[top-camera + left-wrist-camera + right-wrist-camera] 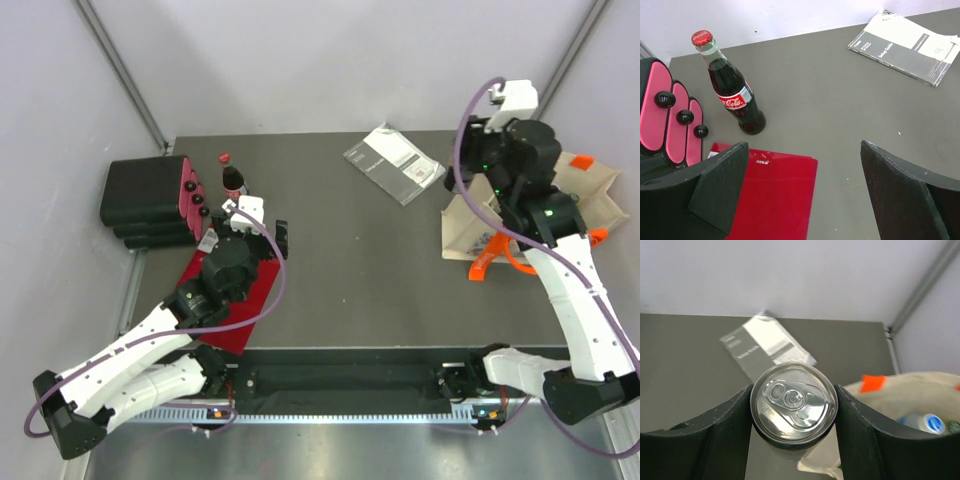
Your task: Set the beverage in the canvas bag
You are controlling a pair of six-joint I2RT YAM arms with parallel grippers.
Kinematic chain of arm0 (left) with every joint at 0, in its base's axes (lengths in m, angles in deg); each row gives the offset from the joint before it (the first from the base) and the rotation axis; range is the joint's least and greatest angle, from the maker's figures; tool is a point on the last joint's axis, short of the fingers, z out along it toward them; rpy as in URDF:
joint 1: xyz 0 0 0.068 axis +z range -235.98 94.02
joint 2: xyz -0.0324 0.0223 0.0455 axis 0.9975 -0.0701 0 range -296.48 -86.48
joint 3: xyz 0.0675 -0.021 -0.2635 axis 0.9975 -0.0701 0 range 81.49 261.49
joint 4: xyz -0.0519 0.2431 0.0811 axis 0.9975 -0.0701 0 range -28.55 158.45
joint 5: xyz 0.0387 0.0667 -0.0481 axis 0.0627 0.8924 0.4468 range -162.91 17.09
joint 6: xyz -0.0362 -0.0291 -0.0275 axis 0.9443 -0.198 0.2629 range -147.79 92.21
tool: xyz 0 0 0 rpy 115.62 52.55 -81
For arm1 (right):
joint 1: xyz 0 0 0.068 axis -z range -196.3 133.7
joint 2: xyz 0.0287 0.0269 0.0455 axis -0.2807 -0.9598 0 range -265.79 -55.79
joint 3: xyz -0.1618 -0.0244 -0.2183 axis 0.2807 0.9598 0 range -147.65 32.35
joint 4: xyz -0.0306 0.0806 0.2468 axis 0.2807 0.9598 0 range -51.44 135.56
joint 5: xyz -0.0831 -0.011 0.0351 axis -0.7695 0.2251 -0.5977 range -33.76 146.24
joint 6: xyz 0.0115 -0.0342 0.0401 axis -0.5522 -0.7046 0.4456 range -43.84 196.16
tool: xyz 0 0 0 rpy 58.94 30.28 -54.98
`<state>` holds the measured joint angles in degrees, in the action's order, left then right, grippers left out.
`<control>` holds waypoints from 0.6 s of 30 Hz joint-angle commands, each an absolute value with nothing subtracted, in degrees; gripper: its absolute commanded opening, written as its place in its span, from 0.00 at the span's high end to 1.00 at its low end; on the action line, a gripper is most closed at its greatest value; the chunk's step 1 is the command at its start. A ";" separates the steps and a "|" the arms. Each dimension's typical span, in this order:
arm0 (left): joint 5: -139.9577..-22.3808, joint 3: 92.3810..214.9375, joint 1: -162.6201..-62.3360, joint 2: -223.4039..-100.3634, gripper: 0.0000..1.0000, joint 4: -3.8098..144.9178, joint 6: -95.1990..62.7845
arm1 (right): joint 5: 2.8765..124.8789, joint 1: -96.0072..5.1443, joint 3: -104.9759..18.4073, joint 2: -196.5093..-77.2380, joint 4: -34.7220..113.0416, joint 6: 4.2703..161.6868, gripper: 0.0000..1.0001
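My right gripper (794, 410) is shut on a silver-topped beverage can (794, 402) and holds it upright at the left edge of the canvas bag (912, 392). The bag is beige with orange handles and lies open at the right of the table (603, 192). In the top view the right wrist (505, 165) hides the can. A glass cola bottle (733, 91) with a red cap stands at the far left (231, 180). My left gripper (805, 150) is open and empty, just short of the bottle and above a red flat packet (775, 195).
A black case with pink panels (150, 200) lies left of the bottle. A grey-and-white booklet (393, 162) lies at the back centre. A white bottle with a blue cap (922, 422) lies inside the bag. The red packet (240, 305) sits under the left arm.
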<state>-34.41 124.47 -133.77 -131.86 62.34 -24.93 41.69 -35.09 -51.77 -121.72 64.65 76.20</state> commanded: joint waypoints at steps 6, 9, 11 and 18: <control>-34.94 126.93 -133.97 -130.78 0.03 62.91 -25.06 | 41.21 -19.57 -58.00 -116.17 66.77 76.69 1.00; -34.85 126.93 -133.97 -130.69 0.03 62.91 -25.15 | 40.33 -16.14 -58.18 -116.09 67.92 76.60 1.00; -34.85 126.84 -133.97 -130.69 0.03 62.83 -25.24 | 39.89 -12.53 -57.65 -115.74 68.01 76.52 1.00; -35.29 127.02 -133.97 -130.69 0.03 62.83 -25.15 | 36.55 -5.85 -54.67 -115.30 67.13 74.76 1.00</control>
